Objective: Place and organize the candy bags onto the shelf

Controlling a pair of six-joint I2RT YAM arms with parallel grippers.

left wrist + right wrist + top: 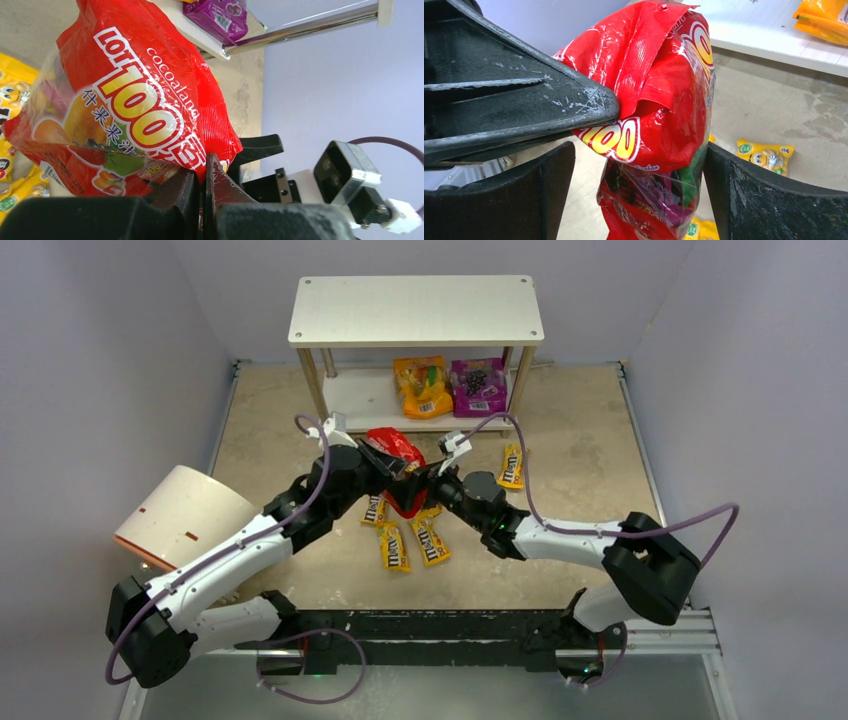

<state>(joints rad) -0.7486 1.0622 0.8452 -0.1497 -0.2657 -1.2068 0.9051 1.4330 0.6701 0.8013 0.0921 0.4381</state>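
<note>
Candy pouch [135, 110] in red sits clamped in the left hand [205, 167] and inside the wide-open right hand [639, 155].

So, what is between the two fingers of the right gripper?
The red candy bag hangs there, inside the open right gripper, pinched at its edge by the left gripper. The right wrist view shows it.

Shelf [415, 310] bottom board holding orange pouch [422, 387], purple pouch [478, 386], yellow packets [430, 537] on table [580, 440]
</note>
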